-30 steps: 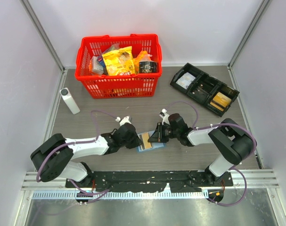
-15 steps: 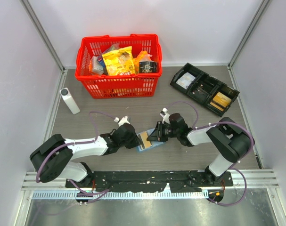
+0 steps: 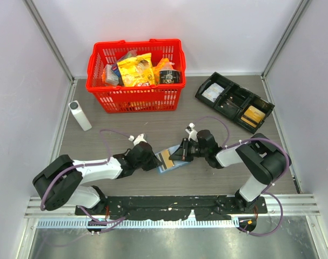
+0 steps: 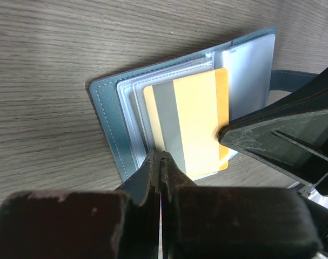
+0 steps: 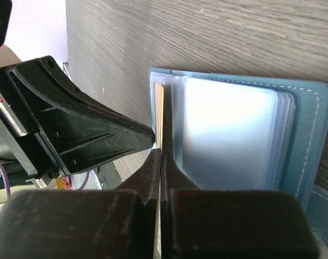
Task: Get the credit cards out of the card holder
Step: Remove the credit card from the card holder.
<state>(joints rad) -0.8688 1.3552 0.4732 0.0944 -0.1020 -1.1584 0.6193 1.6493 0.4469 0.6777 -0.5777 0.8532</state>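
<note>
The grey tabletop (image 3: 207, 181) carries a red basket (image 3: 135, 93) at the far left, well apart from my work. My work sits at the near middle, where both arms meet over the open blue wallet (image 3: 170, 165). It lies flat between them, with my left tool (image 4: 161, 164) at its left side and my right tool (image 5: 161, 156) at its right. The left one is clenched on the wallet's edge, pinning it as far as I can judge, though its fingers may also catch the foot of the card. The gold card (image 4: 191, 124) with the grey stripe is partly out of the clear sleeves. Its long axis follows the stripe and runs straight on from my left fingertips. The right tool is pinched tight on what looks like the card's long side edge, opposite the stripe. Neither arm is nearer, since both touch. I judge the pull falls to the right one, drawing rightward away from the left while the left holds the wallet down.
</note>
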